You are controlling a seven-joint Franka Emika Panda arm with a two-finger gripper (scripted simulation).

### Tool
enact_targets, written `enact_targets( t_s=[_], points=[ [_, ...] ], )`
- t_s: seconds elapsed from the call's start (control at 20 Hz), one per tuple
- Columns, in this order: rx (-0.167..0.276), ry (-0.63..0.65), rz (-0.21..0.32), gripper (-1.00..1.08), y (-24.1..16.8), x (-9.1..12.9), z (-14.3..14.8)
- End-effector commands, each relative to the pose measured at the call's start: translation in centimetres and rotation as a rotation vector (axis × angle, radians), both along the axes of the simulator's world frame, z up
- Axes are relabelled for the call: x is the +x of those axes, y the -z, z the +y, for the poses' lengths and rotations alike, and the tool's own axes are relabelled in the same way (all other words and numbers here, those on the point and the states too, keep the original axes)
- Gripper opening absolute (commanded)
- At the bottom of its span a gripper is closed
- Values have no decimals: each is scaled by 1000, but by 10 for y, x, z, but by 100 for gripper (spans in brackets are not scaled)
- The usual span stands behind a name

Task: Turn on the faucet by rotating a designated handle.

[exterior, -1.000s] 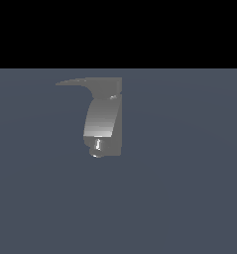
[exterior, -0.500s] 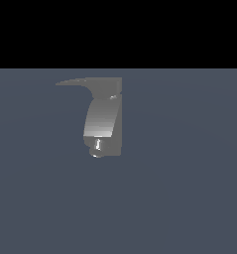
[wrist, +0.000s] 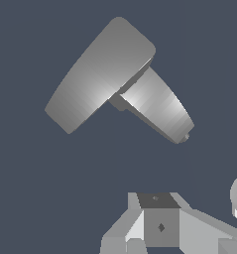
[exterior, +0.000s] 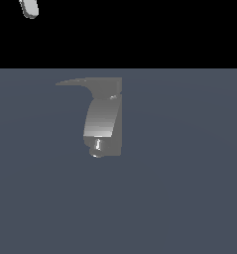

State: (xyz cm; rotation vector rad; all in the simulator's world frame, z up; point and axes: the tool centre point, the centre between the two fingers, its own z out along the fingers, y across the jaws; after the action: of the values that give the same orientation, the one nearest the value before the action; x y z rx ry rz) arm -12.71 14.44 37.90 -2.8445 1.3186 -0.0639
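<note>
The faucet [exterior: 106, 119] stands in the middle of the exterior view, a blocky grey body with a curved shiny spout and a bright nozzle tip [exterior: 97, 146]. Its handle [exterior: 74, 82], a thin dark lever, juts from the top toward the exterior view's left and ends in a point. In the wrist view the faucet shows as a broad flat grey top [wrist: 100, 74] with the spout [wrist: 157, 106] sticking out. My gripper [wrist: 159, 221] is only partly in the picture, well clear of the faucet and touching nothing. How its jaws stand does not show.
A pale rounded piece of the arm [exterior: 29, 7] pokes in at the top of the exterior view's left, high above and away from the handle's tip. The faucet sits on a flat blue-grey floor [exterior: 189, 188] against a black background.
The pale piece of the arm has come into the exterior view at the top left. The faucet and its handle have not moved.
</note>
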Motion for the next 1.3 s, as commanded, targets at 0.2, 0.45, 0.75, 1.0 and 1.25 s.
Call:
enact_targets(
  t_s=[0.2, 0.45, 0.75, 1.0, 1.25],
  points=[
    [8, 126, 4, -100, 19, 28, 12],
    [12, 219, 7, -100, 33, 50, 19],
    [17, 328, 11, -100, 49, 76, 23],
    [20, 420, 14, -100, 64, 98, 25],
    [21, 517, 18, -100, 79, 122, 24]
  ],
)
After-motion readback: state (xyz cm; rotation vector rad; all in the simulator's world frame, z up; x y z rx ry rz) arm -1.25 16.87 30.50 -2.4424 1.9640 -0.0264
